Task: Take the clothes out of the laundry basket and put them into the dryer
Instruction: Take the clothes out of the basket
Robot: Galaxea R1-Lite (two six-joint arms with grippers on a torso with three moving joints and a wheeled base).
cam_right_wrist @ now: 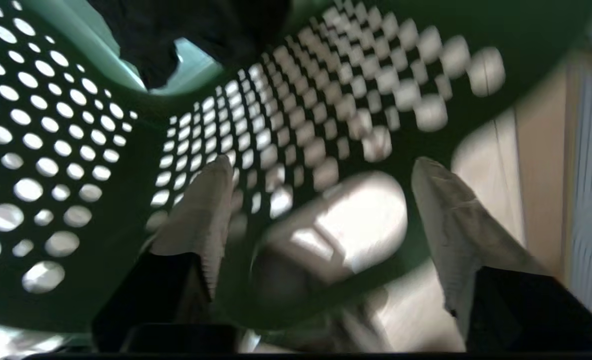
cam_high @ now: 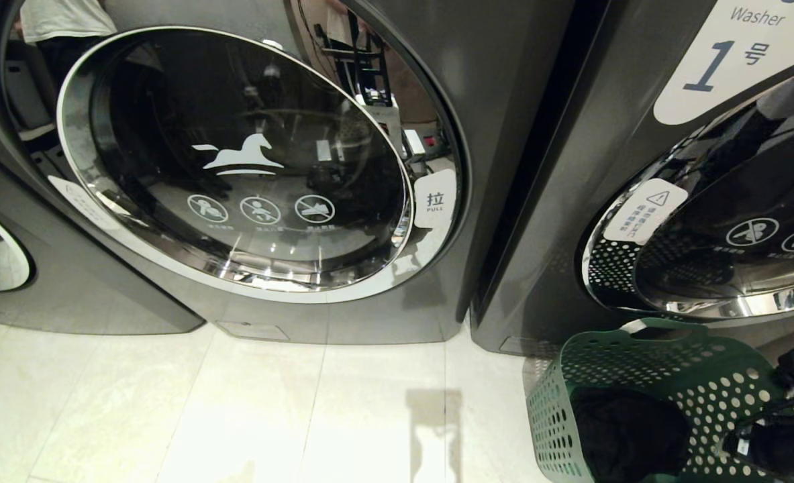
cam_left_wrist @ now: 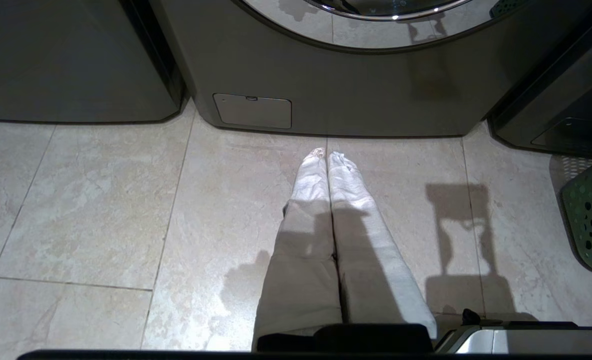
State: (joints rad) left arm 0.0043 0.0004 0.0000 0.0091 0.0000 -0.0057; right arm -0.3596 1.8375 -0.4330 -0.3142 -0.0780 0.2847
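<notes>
**Fingers apart over the basket**

Spread wide, the right gripper holds nothing; its cloth-covered fingers straddle the rim of the basket, with the arm reaching in from the lower right of the head view. The left gripper points at the floor, fingers pressed together. One green basket holds dark clothes. Two machine doors face the robot, both closed, the dryer on the left.
</notes>
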